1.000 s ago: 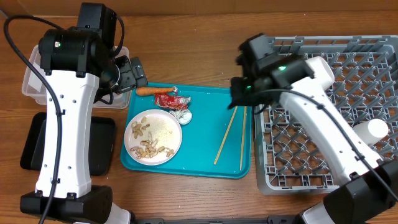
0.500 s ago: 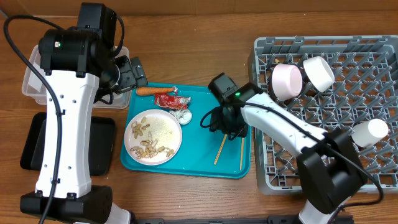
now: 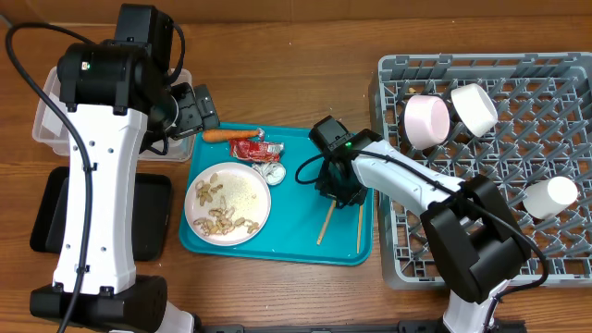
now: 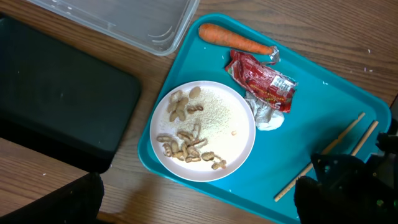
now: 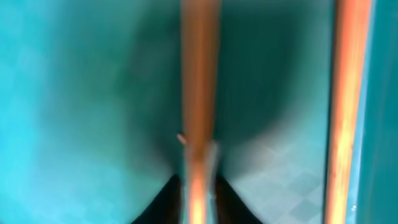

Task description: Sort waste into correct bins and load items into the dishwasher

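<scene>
We see the right gripper (image 3: 339, 190) low over the teal tray (image 3: 287, 231) at the centre of the overhead frame. Its dark fingertips straddle one slim wooden chopstick (image 5: 199, 74). The other chopstick (image 5: 348, 93) lies just beside it, near the tray's raised right rim, with smooth bare teal open to their left. At upper left the left gripper (image 3: 196, 113) gapes wide, holding nothing. The round plate (image 4: 247, 124), carrot (image 4: 233, 40) and crinkled red wrapper (image 4: 264, 81) crowd the tray's left. The grey pegged rack (image 3: 481, 61) fills the right.
</scene>
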